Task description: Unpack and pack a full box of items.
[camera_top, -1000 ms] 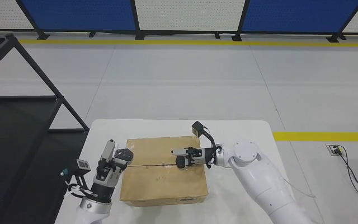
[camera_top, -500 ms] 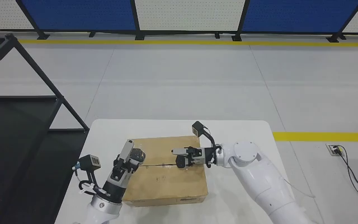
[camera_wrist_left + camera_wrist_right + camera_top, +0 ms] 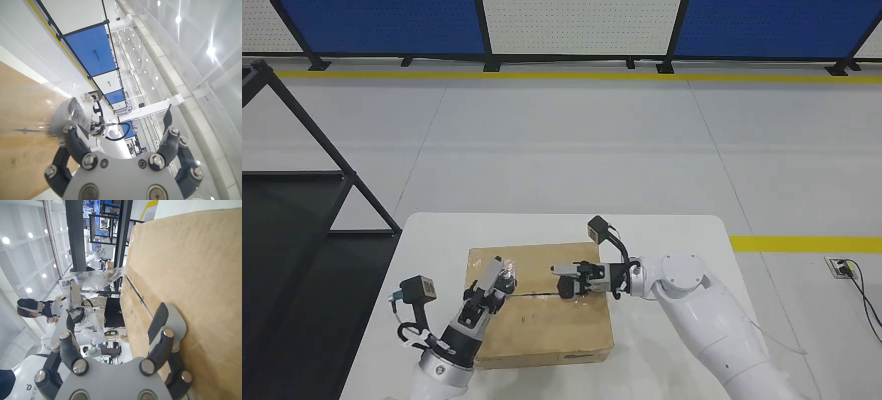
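A closed cardboard box [image 3: 542, 330] lies on the white table, its two top flaps meeting at a seam. A strip of clear tape [image 3: 98, 277] runs up from the seam's end to my left gripper [image 3: 497, 275]. That gripper is open above the box's left part, and the crumpled tape [image 3: 75, 111] sticks to one of its fingers. The box top [image 3: 19, 113] lies beside it in the left wrist view. My right gripper [image 3: 567, 280] is open over the middle of the seam, one finger [image 3: 162, 321] lying against the box top [image 3: 189, 266].
The white table [image 3: 672, 240] has bare strips to the right of the box and behind it. A black metal rack [image 3: 302, 200] stands off the table's left side.
My left gripper has moved right, from the box's left edge to over its top, with the clear tape lifted off the seam. The right arm has kept still.
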